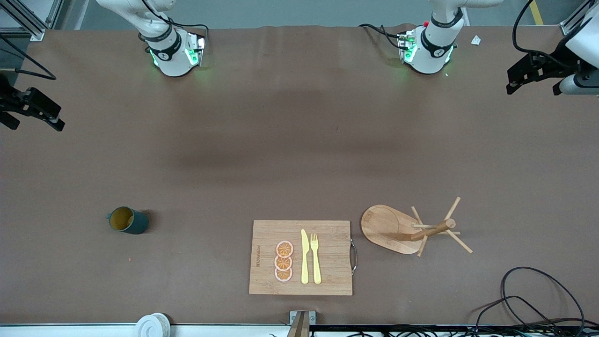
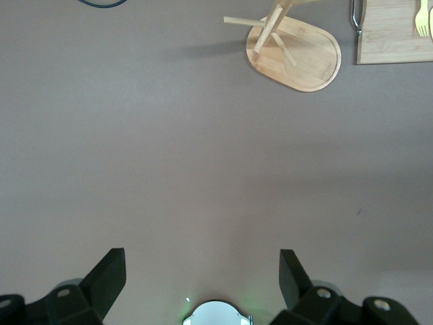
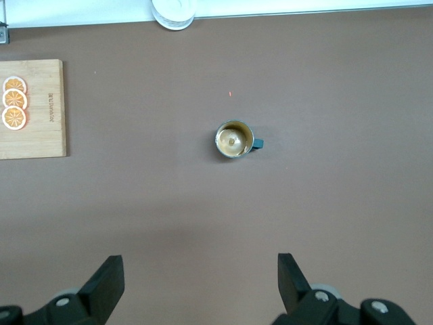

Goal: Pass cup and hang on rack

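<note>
Hovering high over the bare bench at its own end, the right tool (image 3: 196,288) hung with fingers spread wide and nothing between them; the right arm's wrist camera looked straight down on the cup (image 3: 234,140), so that arm was clearly the nearer one for the pickup. The cup (image 1: 127,220) stood upright on the bench toward the right arm's end, mouth up, yellow inside showing, its small handle sticking out sideways toward that same end of the bench. Open bench lay all around it, so a top-down or side approach looked unobstructed.

The left tool (image 2: 203,277) was likewise spread open and empty, up over bare bench at the left arm's end, waiting. Its wrist view took in the rack (image 2: 292,44).

The rack (image 1: 412,229) stood on its oval base just beside the cutting board (image 1: 300,257), toward the left arm's end, well apart from the cup. Its post rose straight up, pegs angling outward. The board lay between cup and rack, carrying orange slices (image 1: 283,261), a yellow knife (image 1: 304,256) and fork (image 1: 316,258).

Bench cover (image 1: 299,154) was plain brown, flat and matte. My read: the handover belonged over the clear middle, farther from the front camera than the board.
</note>
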Controlling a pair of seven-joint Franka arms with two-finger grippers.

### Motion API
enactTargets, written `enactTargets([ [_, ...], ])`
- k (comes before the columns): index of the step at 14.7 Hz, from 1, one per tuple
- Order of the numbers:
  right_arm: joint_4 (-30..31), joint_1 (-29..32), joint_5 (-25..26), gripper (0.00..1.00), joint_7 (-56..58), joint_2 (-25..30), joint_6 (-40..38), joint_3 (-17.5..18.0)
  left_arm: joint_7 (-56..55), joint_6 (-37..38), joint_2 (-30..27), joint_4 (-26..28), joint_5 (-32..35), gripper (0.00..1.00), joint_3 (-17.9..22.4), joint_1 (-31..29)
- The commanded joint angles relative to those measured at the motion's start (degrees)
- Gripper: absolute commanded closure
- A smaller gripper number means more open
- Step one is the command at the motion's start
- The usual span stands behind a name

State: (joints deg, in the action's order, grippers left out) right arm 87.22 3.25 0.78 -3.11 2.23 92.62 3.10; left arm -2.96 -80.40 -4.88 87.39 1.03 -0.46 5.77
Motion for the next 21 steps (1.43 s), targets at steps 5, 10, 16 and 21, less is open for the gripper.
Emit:
enactTargets([
  [5,2.1,1.0,1.0,0.0,-0.8,2.8,-0.4,-0.1,0.6,0.1,0.3,-1.4,0.3,0.0,-0.2,0.0],
  [10,1.9,1.5,0.9,0.0,-0.6,2.8,-0.6,-0.1,0.6,-0.1,0.3,-1.5,0.3,0.0,-0.2,0.0],
  [16,1.7,2.4,0.5,0.0,-0.6,3.7,-0.9,-0.7,-0.3,-0.1,0.7,-1.3,0.3,0.0,-0.3,0.3],
  [21,1.8,2.6,0.5,0.0,-0.6,3.6,-0.3,-0.9,-0.4,-0.1,1.2,-1.3,0.3,0.0,-0.4,0.6],
])
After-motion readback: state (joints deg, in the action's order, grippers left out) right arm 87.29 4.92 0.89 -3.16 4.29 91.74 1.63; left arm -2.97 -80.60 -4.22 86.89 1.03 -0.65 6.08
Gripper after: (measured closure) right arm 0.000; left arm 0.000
